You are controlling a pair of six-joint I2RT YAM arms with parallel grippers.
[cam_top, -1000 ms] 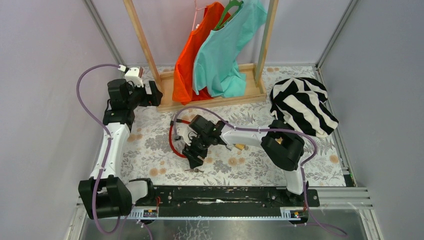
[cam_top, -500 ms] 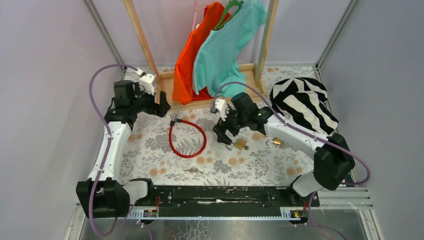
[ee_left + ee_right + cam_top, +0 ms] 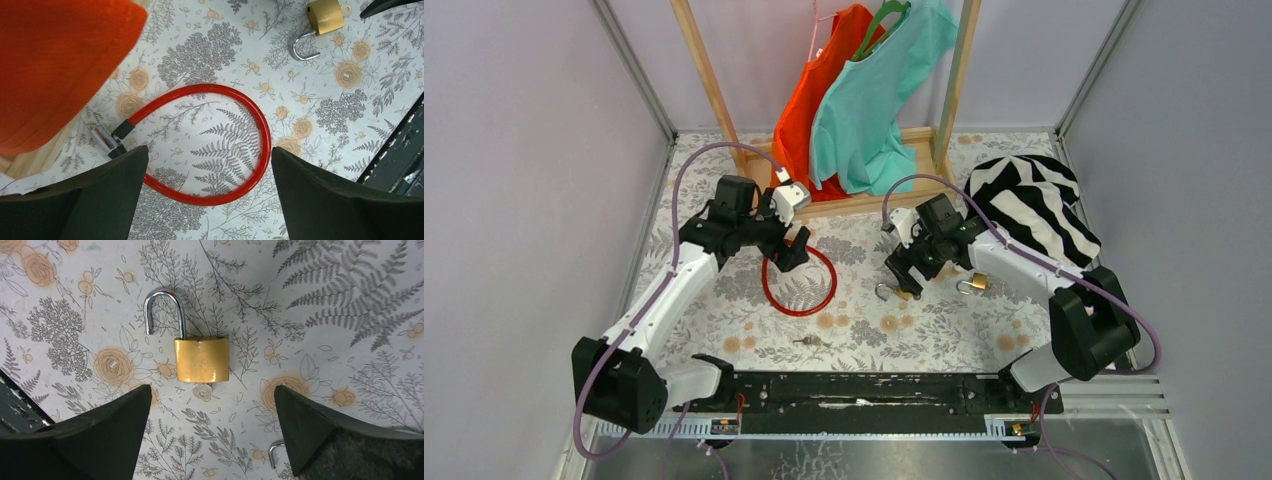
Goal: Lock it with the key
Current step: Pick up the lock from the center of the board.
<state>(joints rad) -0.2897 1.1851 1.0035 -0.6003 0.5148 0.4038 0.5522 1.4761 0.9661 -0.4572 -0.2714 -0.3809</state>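
The left gripper (image 3: 210,155) hangs with its fingers wide apart above the red coated cable lock (image 3: 266,145), which lies as a loop on the flower-patterned tablecloth (image 3: 724,300). Its metal end (image 3: 102,137) is near the hanging orange shirt (image 3: 60,65). Near the arm bases lies a small loose key (image 3: 809,341). Further right, the brass padlock (image 3: 201,360) lies flat, with its steel shackle (image 3: 162,305) open and what seems a silver key head (image 3: 202,390) in its bottom. The right gripper (image 3: 212,390) is spread open directly above it. A second small brass padlock (image 3: 972,285) and a black-and-white striped cloth (image 3: 1029,210) lie beyond.

Above the black rail (image 3: 874,392), left arm (image 3: 659,305) and right arm (image 3: 1021,270) share white links, black joints, purple cables (image 3: 720,146), dark wedge fingers (image 3: 325,200).
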